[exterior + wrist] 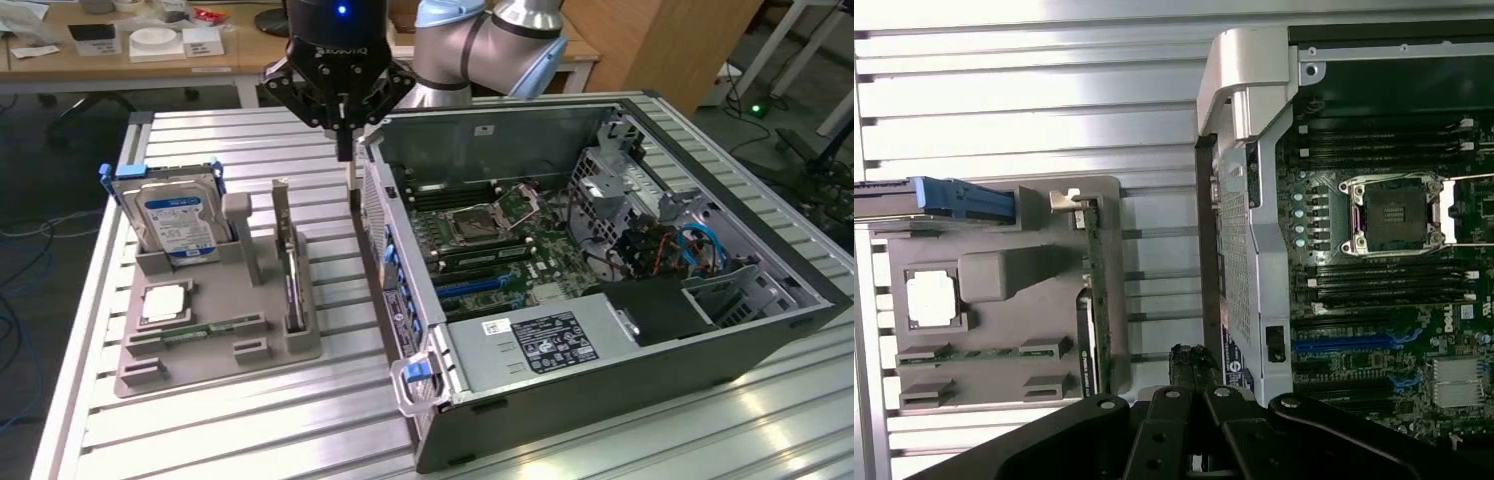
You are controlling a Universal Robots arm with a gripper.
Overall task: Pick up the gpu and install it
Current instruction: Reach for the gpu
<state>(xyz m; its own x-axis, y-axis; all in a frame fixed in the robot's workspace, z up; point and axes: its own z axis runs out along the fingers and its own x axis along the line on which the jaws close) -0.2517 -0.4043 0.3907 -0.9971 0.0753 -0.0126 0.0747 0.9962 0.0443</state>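
Note:
The gpu stands on its long edge in a slot of the grey holder, at the side nearest the computer case. In the wrist view the gpu shows edge-on as a thin dark and green strip. My gripper hangs above the table in the gap between the holder and the open case, toward the far end of the card. Its fingers are shut with nothing between them. From the wrist camera, the gripper sits over the gap, beside the card and apart from it.
A blue-labelled hard drive stands in the holder's far end, with a square chip and a memory stick lying nearer. The motherboard lies exposed in the case, with blue slots. Bare slatted table lies in front.

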